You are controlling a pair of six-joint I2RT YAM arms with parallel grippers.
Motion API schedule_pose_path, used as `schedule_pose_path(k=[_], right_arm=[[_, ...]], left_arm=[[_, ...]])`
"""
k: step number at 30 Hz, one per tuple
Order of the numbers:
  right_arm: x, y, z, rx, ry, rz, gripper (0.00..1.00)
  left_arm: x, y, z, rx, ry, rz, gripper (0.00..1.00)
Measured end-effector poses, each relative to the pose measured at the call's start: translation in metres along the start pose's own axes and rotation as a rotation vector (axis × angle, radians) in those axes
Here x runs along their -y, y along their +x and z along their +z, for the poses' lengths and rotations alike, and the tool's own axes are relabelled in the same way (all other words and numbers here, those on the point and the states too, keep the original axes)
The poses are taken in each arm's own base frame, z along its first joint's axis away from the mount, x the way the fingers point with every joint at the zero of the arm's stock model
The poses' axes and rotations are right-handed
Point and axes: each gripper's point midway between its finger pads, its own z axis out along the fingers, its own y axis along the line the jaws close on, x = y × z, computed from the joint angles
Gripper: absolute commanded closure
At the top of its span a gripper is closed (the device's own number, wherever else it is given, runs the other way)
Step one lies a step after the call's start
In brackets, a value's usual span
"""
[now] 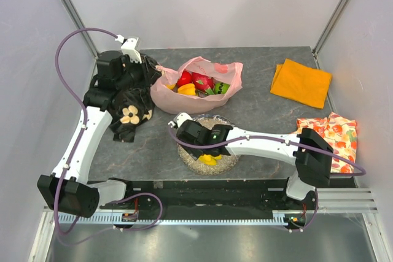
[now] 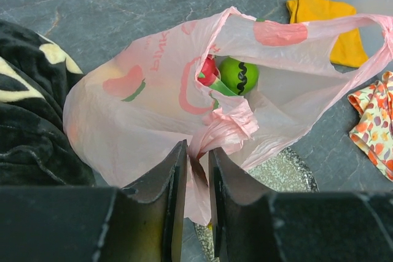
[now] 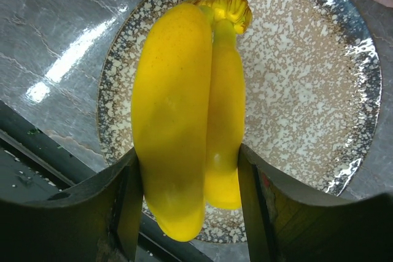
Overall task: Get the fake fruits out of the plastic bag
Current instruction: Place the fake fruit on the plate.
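Observation:
The pink plastic bag (image 1: 198, 97) lies open at the back middle of the table. Inside it show fake fruits: a red one (image 1: 201, 81), a yellow piece (image 1: 186, 89) and a green ball (image 2: 239, 75). My left gripper (image 2: 198, 157) is shut on a bunched fold of the bag's left rim (image 2: 224, 127). My right gripper (image 3: 187, 159) is shut on the yellow banana bunch (image 3: 184, 108), holding it just over the speckled plate (image 3: 307, 90). In the top view the bananas (image 1: 210, 159) sit over the plate (image 1: 228, 162) in front of the bag.
A black cloth with cream flowers (image 1: 129, 115) lies under my left arm, beside the bag. An orange cloth (image 1: 301, 82) sits at the back right, and a floral cloth (image 1: 336, 134) lies by the right edge. The plate is close to the table's front rail.

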Motion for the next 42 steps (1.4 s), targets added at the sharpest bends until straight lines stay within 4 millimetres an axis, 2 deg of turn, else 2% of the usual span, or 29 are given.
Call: schedule_pose_path(k=[2,3,6,11,12,13,16,19,27,32,35,37,39,40,42], right_arm=[[-0.002,-0.001,0.001,-0.011,-0.003,0.017,0.83],[-0.003,-0.003,0.002,-0.016,-0.004,0.025,0.59],[-0.008,-0.011,0.007,-0.027,-0.006,0.049,0.36],[-0.019,-0.027,0.018,-0.026,-0.058,0.093,0.19],[-0.026,-0.028,0.022,-0.033,-0.097,0.103,0.07],[-0.031,-0.026,0.025,-0.042,-0.119,0.108,0.02],[-0.044,-0.019,0.031,-0.088,-0.201,0.125,0.02],[-0.049,-0.018,0.029,-0.104,-0.253,0.138,0.02],[-0.049,-0.02,0.028,-0.127,-0.347,0.169,0.02],[-0.041,-0.028,0.023,-0.131,-0.392,0.175,0.02],[-0.021,-0.046,0.016,-0.109,-0.41,0.179,0.02],[-0.003,-0.067,0.006,-0.071,-0.429,0.166,0.02],[0.012,-0.094,-0.009,-0.003,-0.448,0.147,0.03],[0.024,-0.112,-0.017,0.045,-0.44,0.141,0.04],[0.055,-0.151,-0.039,0.173,-0.402,0.147,0.1]], left_arm=[[0.001,0.0,-0.001,0.005,0.001,0.0,0.73],[0.001,0.0,-0.002,0.006,0.001,-0.002,0.73],[0.001,0.001,-0.003,0.006,0.002,-0.002,0.73],[0.002,0.005,-0.002,-0.002,0.009,-0.006,0.73],[0.002,0.005,-0.002,-0.003,0.012,-0.007,0.73],[0.003,0.005,-0.002,-0.004,0.016,-0.007,0.73],[0.004,0.006,-0.002,-0.006,0.026,-0.008,0.74],[0.006,0.008,0.001,-0.014,0.041,-0.013,0.74],[0.003,0.018,0.012,-0.051,0.043,-0.042,0.74],[0.003,0.018,0.011,-0.051,0.043,-0.042,0.74],[0.003,0.017,0.01,-0.048,0.044,-0.04,0.73],[0.004,0.015,0.009,-0.043,0.044,-0.038,0.76],[0.005,0.014,0.007,-0.039,0.045,-0.036,0.86],[0.005,0.014,0.006,-0.039,0.046,-0.036,0.98],[0.006,0.015,0.005,-0.043,0.051,-0.032,0.98]])
